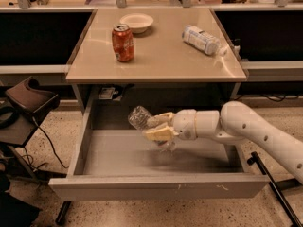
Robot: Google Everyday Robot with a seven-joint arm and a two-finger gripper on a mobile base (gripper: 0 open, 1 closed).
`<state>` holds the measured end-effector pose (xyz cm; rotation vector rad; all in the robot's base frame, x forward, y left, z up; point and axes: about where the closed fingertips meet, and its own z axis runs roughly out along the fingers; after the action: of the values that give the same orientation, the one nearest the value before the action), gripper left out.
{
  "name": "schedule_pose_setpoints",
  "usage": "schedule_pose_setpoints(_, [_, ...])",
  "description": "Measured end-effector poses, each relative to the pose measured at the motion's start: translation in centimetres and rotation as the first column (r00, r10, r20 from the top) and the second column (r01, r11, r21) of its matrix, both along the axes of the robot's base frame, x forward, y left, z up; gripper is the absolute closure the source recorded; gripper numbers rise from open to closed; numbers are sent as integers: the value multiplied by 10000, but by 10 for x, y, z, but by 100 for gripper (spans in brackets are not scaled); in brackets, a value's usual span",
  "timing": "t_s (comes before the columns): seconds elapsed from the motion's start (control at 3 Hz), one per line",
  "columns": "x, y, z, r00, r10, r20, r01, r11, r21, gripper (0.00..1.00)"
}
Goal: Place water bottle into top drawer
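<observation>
The clear ribbed water bottle lies tilted in my gripper, which is shut on it. The gripper holds it over the middle of the open top drawer, a wide shallow grey metal drawer pulled out below the beige table. The bottle's base points up and left; its lower end hangs just above the drawer floor, partly hidden by the fingers. My white arm reaches in from the right.
On the table stand a red soda can, a white bowl and a lying bottle wrapped in a white-and-blue label. A dark chair is at the left. A black bar lies on the floor at the right.
</observation>
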<state>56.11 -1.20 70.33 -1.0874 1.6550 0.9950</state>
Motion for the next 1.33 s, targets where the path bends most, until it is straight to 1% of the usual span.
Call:
schedule_pose_setpoints(0.33, [-23,10,-49,9897,-813,-1181,621,9855,-1581,100])
schedule_pose_setpoints(0.67, [-44,1,-91,9838,-1331,-1199,679,8964,-4380,100])
schedule_pose_setpoints(1.0, [-56,-12,-98,9857,-1291,-1082,494,8354,-5473,81])
schedule_pose_setpoints(1.33, [-56,-12,-99,9857,-1290,-1082,493,8355,-5473,58])
